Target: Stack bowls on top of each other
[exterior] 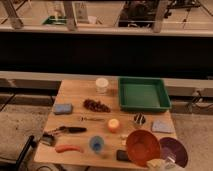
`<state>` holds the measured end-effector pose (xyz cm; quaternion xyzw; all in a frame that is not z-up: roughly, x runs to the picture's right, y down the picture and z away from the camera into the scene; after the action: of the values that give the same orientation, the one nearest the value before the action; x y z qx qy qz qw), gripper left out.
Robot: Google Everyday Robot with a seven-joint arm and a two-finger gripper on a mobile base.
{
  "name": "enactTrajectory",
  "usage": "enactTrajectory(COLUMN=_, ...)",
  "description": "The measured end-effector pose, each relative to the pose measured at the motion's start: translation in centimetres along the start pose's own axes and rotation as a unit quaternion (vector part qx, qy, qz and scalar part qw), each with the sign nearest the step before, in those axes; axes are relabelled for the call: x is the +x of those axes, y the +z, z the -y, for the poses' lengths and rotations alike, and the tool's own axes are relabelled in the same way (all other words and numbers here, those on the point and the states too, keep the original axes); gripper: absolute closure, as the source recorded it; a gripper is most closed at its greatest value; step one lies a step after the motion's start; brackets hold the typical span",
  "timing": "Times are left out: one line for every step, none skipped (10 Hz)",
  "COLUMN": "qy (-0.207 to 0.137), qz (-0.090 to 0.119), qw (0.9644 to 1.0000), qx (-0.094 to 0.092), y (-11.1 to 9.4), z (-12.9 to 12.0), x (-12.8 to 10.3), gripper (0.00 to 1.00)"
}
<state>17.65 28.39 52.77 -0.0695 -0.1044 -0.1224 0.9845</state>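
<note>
At the near right corner of the wooden table (75, 92), you have the orange-red bowl (142, 146) with its inside facing the camera. Its right edge meets the left edge of the dark purple bowl (175, 150), which sits just beside it at the table's corner. The gripper (159, 164) shows only as a pale shape at the bottom edge of the view, right against the lower rim of the orange-red bowl and between the two bowls. You cannot tell whether it is clamped on the bowl or released.

Behind the bowls you see a blue cloth (161, 125) and a small metal object (139, 119), and further back the green tray (143, 93). To the left of the orange-red bowl lie a black object (123, 155), a small blue cup (96, 144) and an orange ball (114, 125). Near the far edge stands a white cup (102, 85).
</note>
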Motion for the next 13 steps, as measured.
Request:
enactTrajectory(qy=-0.002, qz=0.001, qw=1.0000, qx=0.000, y=0.0, z=0.0, x=0.0, gripper=0.87)
enactTrajectory(qy=0.010, qz=-0.005, qw=0.9999, qx=0.002, y=-0.1, z=-0.1, x=1.0, gripper=1.00)
enactTrajectory(qy=0.028, qz=-0.010, qw=0.9995, qx=0.002, y=-0.3, z=-0.2, x=2.4, gripper=1.00)
enactTrajectory(qy=0.036, qz=-0.005, qw=0.9993, qx=0.001, y=-0.2, z=-0.2, x=3.1, gripper=1.00)
enactTrajectory(qy=0.039, qz=0.000, qw=0.9992, qx=0.000, y=-0.3, z=-0.3, x=3.9, gripper=1.00)
enactTrajectory(qy=0.037, qz=0.003, qw=0.9993, qx=-0.002, y=-0.4, z=-0.5, x=4.4, gripper=1.00)
enactTrajectory(qy=0.034, qz=0.004, qw=0.9994, qx=-0.003, y=-0.4, z=-0.7, x=5.0, gripper=1.00)
enactTrajectory(qy=0.025, qz=0.003, qw=0.9997, qx=-0.007, y=-0.6, z=-1.6, x=6.3, gripper=1.00)
enactTrajectory(qy=0.020, qz=0.002, qw=0.9998, qx=-0.009, y=-0.7, z=-2.2, x=7.0, gripper=1.00)
enactTrajectory(qy=0.017, qz=0.000, qw=0.9998, qx=-0.010, y=-0.8, z=-2.7, x=7.5, gripper=1.00)
enactTrajectory(qy=0.013, qz=-0.002, qw=0.9998, qx=-0.013, y=-0.6, z=-3.5, x=8.2, gripper=1.00)
enactTrajectory(qy=0.013, qz=-0.003, qw=0.9998, qx=-0.015, y=-0.5, z=-4.5, x=9.0, gripper=1.00)
enactTrajectory(qy=0.014, qz=-0.003, qw=0.9998, qx=-0.015, y=-0.2, z=-5.1, x=9.4, gripper=1.00)
